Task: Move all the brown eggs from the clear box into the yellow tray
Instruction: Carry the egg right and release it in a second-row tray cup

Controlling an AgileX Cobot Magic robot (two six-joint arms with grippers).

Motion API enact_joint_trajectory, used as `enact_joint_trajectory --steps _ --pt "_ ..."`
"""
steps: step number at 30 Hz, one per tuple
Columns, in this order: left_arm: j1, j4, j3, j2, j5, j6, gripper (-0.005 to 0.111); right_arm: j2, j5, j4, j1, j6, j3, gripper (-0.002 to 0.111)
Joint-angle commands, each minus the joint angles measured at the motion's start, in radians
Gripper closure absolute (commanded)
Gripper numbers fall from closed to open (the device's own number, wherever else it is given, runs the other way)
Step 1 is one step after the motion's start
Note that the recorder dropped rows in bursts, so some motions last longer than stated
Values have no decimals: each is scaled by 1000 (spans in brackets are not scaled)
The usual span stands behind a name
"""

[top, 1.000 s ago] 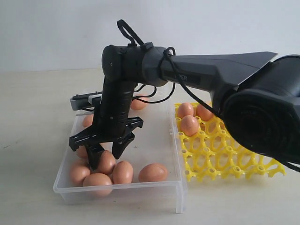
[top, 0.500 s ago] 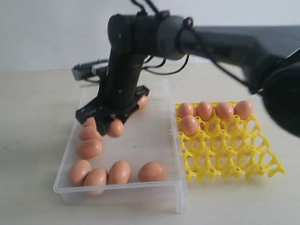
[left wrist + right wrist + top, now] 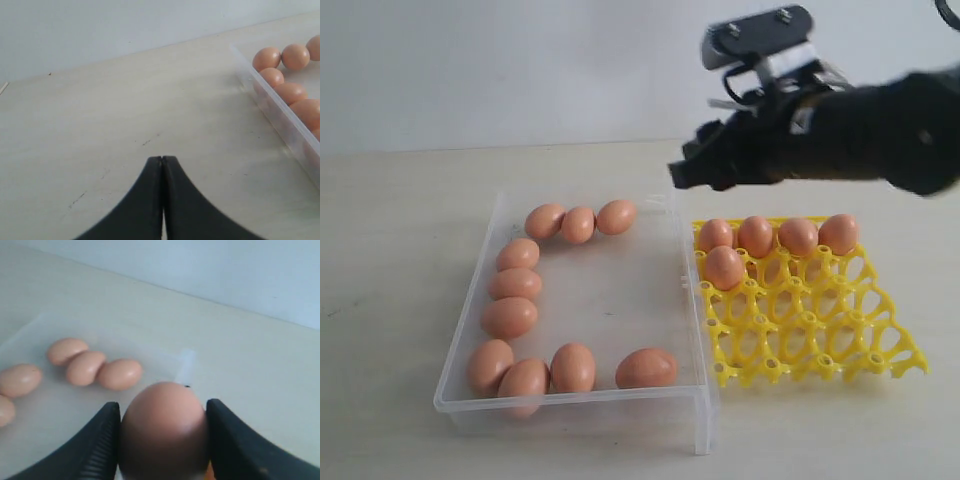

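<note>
My right gripper (image 3: 163,427) is shut on one of the brown eggs (image 3: 163,435), which fills the space between its black fingers (image 3: 102,442). In the exterior view that gripper (image 3: 685,170) hangs high above the gap between the clear box (image 3: 570,397) and the yellow tray (image 3: 820,340); the held egg does not show there. Several brown eggs (image 3: 510,317) line the box's left, back and front sides. More eggs sit in the tray's back row (image 3: 778,236), with one (image 3: 725,267) in the row in front. My left gripper (image 3: 161,160) is shut and empty over bare table beside the box wall (image 3: 280,117).
The box and tray stand side by side on a pale tabletop (image 3: 390,260) with a plain wall behind. The right arm's dark body (image 3: 880,135) stretches in from the upper right, above the tray's far edge. Most tray cups (image 3: 810,330) hold nothing.
My right gripper closed on an egg among those in the box, lifted it out, and swung up and to the right. It now hangs near the tray's back left corner.
</note>
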Motion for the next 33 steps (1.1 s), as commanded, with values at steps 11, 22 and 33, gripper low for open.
enact_joint_trajectory --steps 11,22,33 --pt "-1 -1 -4 -6 -7 0 107 108 -462 -140 -143 18 319 108" --pt "-1 -1 -4 -6 -7 0 107 256 -596 -128 -143 52 317 108" --pt "-1 -1 -4 -6 -7 0 107 287 -656 -128 -143 50 317 53"
